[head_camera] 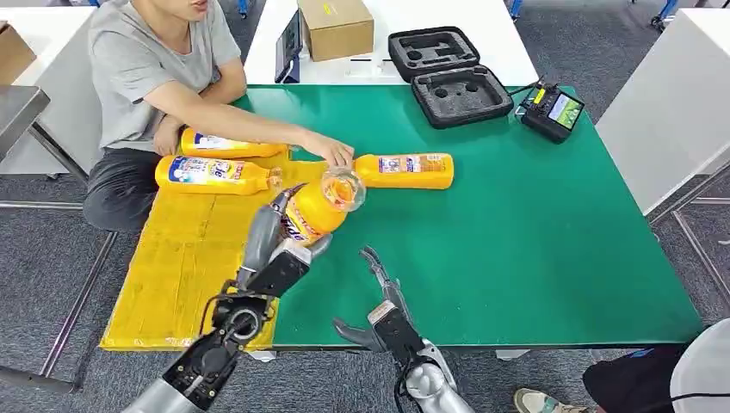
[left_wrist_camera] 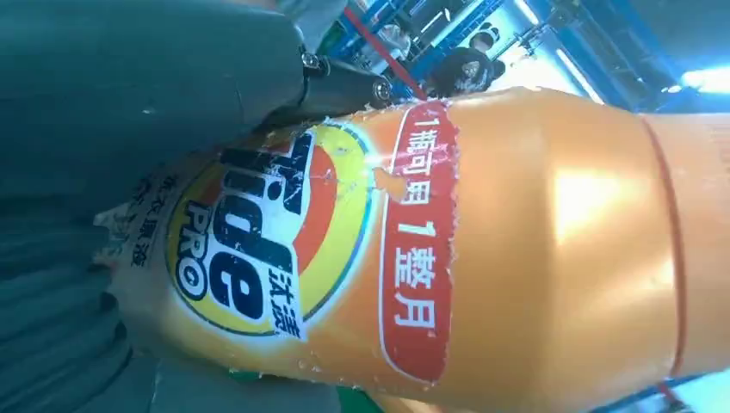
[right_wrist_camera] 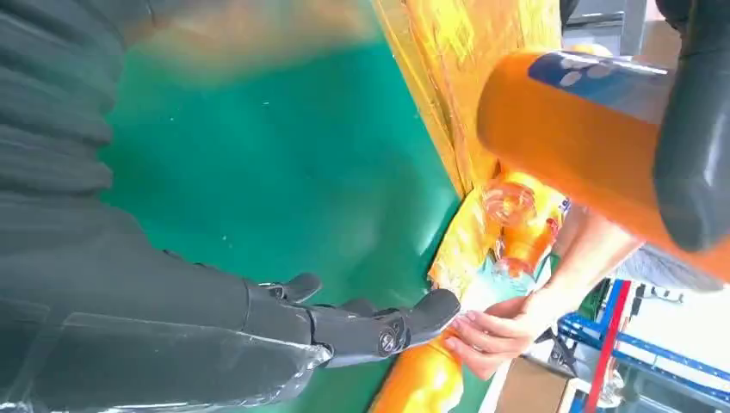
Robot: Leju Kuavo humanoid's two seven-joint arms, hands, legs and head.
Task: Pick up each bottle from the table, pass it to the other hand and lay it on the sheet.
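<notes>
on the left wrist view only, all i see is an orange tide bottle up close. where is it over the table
Observer: The left hand holds the raised bottle near the edge where the yellow sheet meets the green mat, clear cap pointing away from the robot.
Operator: right hand ready to take it
Observer: The right hand is open over the green mat, apart from the bottle.
Operator: anything in the way
Observer: A person's hand rests at the cap of another bottle lying on the mat just beyond.
Operator: any on the sheet yet
Observer: Two bottles lie at its far end.
</notes>
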